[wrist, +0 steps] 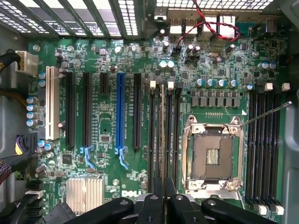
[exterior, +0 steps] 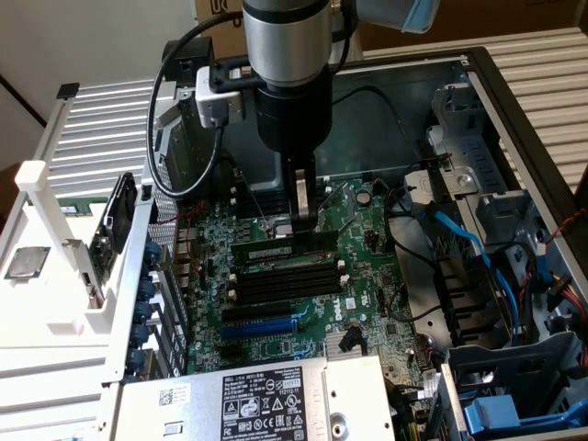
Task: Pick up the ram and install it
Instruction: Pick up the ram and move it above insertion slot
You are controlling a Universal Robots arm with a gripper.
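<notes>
Both ends should seat together: my gripper [exterior: 303,220] pinches the ram [exterior: 266,248] (level over the motherboard [exterior: 367,266]), so I'd press straight down.

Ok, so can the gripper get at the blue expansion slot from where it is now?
Probably yes: the case is open and no cable lies across the blue expansion slot. But the gripper is shut on the ram at the black memory slots, so it is not free.

White DELL logo [wrist: 132,192] on the motherboard [wrist: 219,70]. Power supply label [exterior: 262,404]: fine print, unreadable.
</notes>
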